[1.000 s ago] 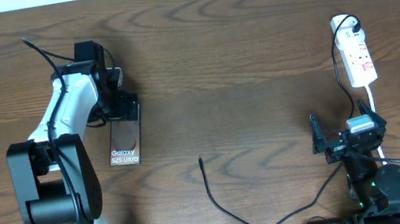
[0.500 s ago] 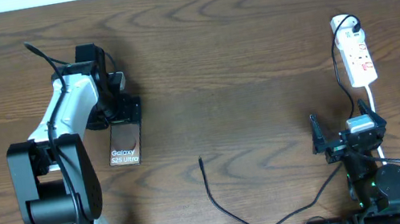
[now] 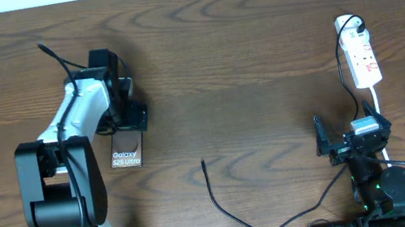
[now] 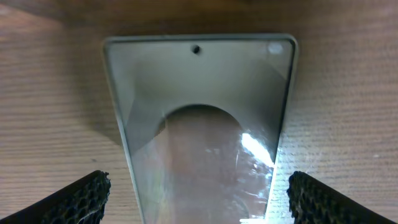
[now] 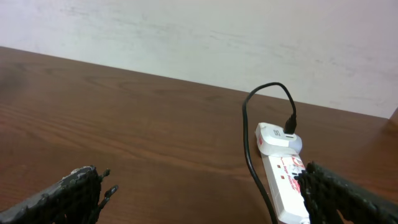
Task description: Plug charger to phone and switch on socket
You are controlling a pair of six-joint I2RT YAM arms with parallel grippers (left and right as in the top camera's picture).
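Two wide-open, empty tools: left tool [image 4: 199, 190] stretched out over the phone [image 3: 127, 154], right tool [image 5: 202, 180] tucked back.

Broad bare table [image 3: 257, 46] between phone [image 3: 127, 154] and socket [image 3: 364, 62] was free to cross. Charger [image 3: 219, 204] cable looped over the near middle, its tip lying alone with room on all sides. Left gripper [image 3: 131, 117], fingers spread wide of both edges, hung over the phone's far end; the near end was uncovered. Right gripper [image 3: 351, 140] was short of the socket's near end. The cable also ran down the socket's left side.
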